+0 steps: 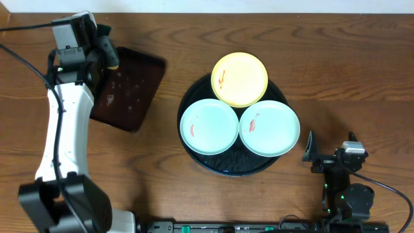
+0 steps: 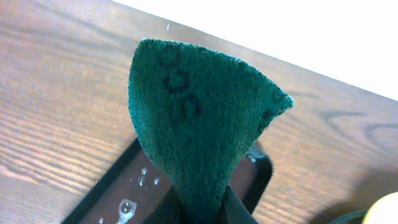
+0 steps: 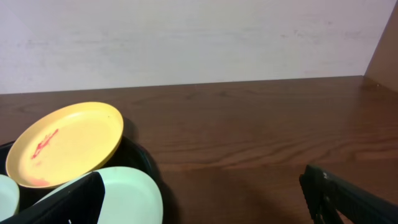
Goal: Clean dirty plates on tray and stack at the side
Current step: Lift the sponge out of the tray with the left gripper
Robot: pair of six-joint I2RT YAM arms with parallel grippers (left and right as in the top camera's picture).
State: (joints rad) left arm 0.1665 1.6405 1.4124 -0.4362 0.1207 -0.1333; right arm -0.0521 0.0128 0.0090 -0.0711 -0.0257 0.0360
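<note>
The round black tray [image 1: 186, 144] sits mid-table and holds three plates. The pale yellow plate [image 1: 240, 79] is at the back, and two mint-blue plates lie at front left [image 1: 209, 126] and front right [image 1: 270, 127]. Each has a small red-orange smear. My left gripper [image 1: 105, 48] is at the far left, shut on a green scouring pad [image 2: 199, 118] that stands up from its fingers [image 2: 202, 210]. My right gripper [image 1: 331, 147] is open and empty, just right of the tray. Its view [image 3: 202, 202] shows the yellow plate [image 3: 68, 143] and a mint plate [image 3: 130, 199].
A smaller rectangular dark tray [image 1: 126, 90] with water drops lies at the left, under my left gripper; it also shows in the left wrist view [image 2: 124, 199]. Bare wooden table lies right of the round tray [image 3: 140, 155]. A pale wall stands behind the table.
</note>
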